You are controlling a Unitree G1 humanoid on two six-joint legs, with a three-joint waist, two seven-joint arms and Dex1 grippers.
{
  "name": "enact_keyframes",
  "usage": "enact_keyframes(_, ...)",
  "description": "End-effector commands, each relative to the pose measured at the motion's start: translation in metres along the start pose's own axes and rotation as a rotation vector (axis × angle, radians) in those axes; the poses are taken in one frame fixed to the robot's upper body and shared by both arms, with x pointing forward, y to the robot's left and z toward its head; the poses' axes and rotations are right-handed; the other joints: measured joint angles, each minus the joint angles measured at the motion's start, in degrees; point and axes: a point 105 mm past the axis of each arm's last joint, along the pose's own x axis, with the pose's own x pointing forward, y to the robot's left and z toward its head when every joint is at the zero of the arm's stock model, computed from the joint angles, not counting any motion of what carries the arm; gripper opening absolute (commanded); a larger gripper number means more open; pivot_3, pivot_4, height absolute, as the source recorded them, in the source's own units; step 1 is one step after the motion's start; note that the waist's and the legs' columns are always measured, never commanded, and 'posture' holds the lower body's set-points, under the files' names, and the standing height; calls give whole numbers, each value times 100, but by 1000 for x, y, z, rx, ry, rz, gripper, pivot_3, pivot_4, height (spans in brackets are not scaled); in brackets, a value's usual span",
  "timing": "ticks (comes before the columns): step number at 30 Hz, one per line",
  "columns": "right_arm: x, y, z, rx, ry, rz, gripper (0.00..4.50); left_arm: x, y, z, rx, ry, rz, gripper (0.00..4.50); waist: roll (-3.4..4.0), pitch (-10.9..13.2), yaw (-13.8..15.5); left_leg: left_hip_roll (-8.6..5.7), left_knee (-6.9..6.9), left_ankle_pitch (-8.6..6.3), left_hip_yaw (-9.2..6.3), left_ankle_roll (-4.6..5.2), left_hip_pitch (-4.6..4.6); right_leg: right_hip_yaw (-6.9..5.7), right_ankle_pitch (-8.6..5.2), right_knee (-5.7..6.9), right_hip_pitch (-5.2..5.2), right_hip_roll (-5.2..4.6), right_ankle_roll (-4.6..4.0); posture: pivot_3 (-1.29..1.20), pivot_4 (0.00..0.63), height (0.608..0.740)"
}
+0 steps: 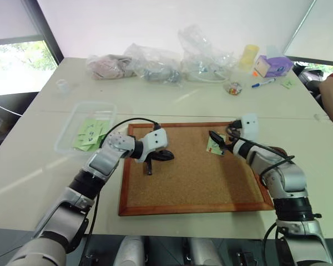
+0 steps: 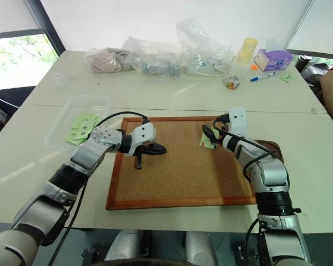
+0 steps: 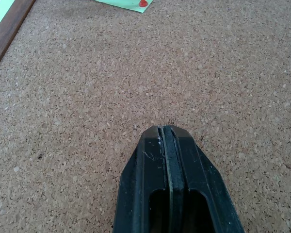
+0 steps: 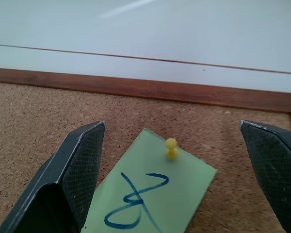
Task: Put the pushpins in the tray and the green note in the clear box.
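A: Which step is judged to be in hand?

B: The last pinned note is being approached. On the pale table (image 1: 39, 166) a wood-framed cork board (image 1: 194, 183) is laid, grainy and flat, and near its far right corner the green note (image 4: 155, 199) is held down by a pushpin (image 4: 171, 148) with a small yellow knobbed head. The right gripper (image 4: 172, 160) is spread wide, one cross-hatched black pad to each side of the pin, nothing yet gripped.

A: And the left gripper?

B: The left gripper (image 3: 166, 141) is pressed fully closed and empty, hung low over bare cork toward the board's left side. In its wrist view a red-headed pin is seen at a green corner far off.

A: What is called for next?

B: The pin's head would need to be pinched and drawn straight out, since thin paper can tear. The tray (image 2: 269, 148), a dark brown rimmed dish, is just glimpsed behind the right forearm. The clear box (image 1: 66, 133), a shallow transparent tub off the board's left edge, already carries several green notes.
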Motion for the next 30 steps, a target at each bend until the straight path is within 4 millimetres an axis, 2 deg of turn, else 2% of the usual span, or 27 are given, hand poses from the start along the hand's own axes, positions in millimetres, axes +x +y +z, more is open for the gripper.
enact_keyframes(1,3,3,11,-5,-37,21,4500,1,-4,0,-6,-11,-10,29,0,0,3,0,0,0,0,0,0,0,0,0,0,0,0,0,150,737)
enact_keyframes(2,4,3,10,1,-35,20,4500,1,-4,1,-8,-12,-8,29,0,0,3,0,0,0,-1,0,0,0,0,1,0,0,0,0,150,737)
enact_keyframes(5,7,3,9,32,-35,26,3709,0,-3,2,-11,-18,-6,0,1,0,-2,0,0,0,0,0,0,0,0,1,0,0,0,0,150,737)
enact_keyframes(12,6,1,4,37,-14,19,60,1,-3,3,-8,-28,-1,0,1,0,-7,0,0,0,-1,0,0,-1,0,1,0,-1,0,0,150,737)
enact_keyframes(19,3,-1,10,27,-52,7,60,1,-2,5,-4,-34,5,0,2,-1,-3,0,0,0,0,0,0,-1,0,1,0,-1,0,0,150,737)
enact_keyframes(30,-6,-11,36,-92,-269,-96,60,6,-9,2,-24,-26,-27,0,12,5,-11,0,0,0,0,0,0,-1,0,1,-1,-1,0,0,150,737)
